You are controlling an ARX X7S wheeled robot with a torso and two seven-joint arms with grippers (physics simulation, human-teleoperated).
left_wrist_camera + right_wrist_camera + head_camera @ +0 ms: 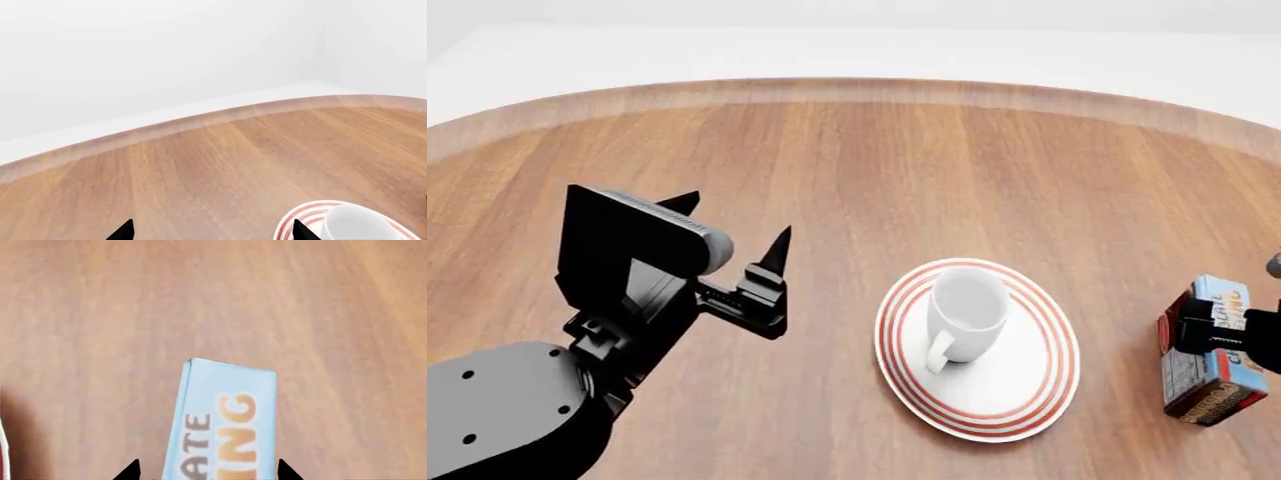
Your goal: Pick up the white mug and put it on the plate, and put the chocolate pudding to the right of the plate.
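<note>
Mug's home on the plate, pudding's in my right gripper out to the right.

I see the white mug [966, 313] standing upright on the plate [1034, 395], handle toward me, so that half looks done. My left gripper [735, 238] hangs over bare table [868, 160] left of the plate, fingers spread and empty. My right gripper [1225, 342] is at the far right edge of the head view, wrapped around the chocolate pudding [1209, 352]; in the right wrist view the carton [225, 422] fills the gap between both fingertips, long axis running straight out away from the gripper. It's already right of the plate, apart from the rim. I judge the right arm just needs to let go.
</note>
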